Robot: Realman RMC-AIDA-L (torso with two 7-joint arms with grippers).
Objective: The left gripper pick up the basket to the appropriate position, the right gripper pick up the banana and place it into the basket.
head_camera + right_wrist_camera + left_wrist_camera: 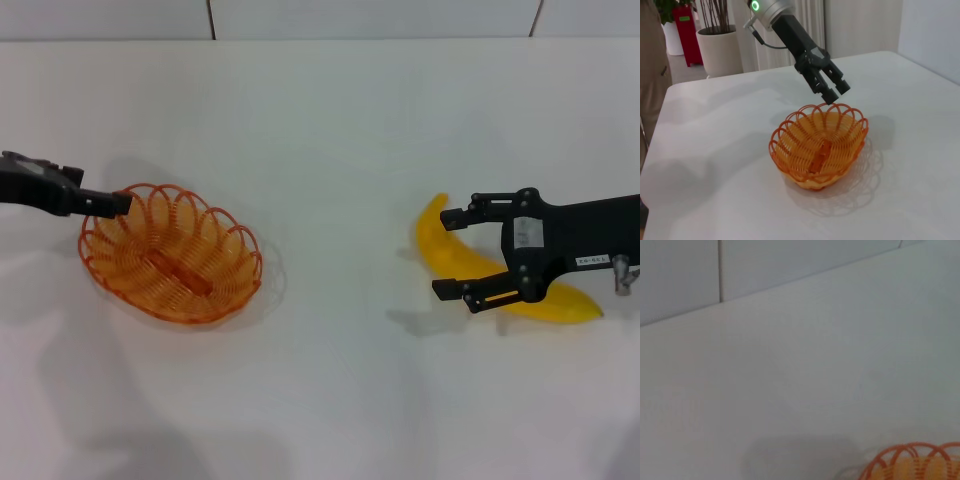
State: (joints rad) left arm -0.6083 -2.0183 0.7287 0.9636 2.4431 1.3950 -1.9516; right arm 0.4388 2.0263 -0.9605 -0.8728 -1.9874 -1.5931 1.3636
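The orange wire basket [170,255] rests on the white table at the left; it also shows in the right wrist view [817,145] and at the edge of the left wrist view [912,462]. My left gripper [122,202] is at the basket's far left rim. In the right wrist view the left gripper [834,96] has its fingers a little apart, tips just above the rim. The yellow banana [560,303] lies on the table at the right. My right gripper [443,253] is open and held above the banana, pointing left toward the basket.
The white table [330,130] runs back to a tiled wall [370,18]. In the right wrist view a potted plant [717,47] and a red object [685,30] stand beyond the table's far edge.
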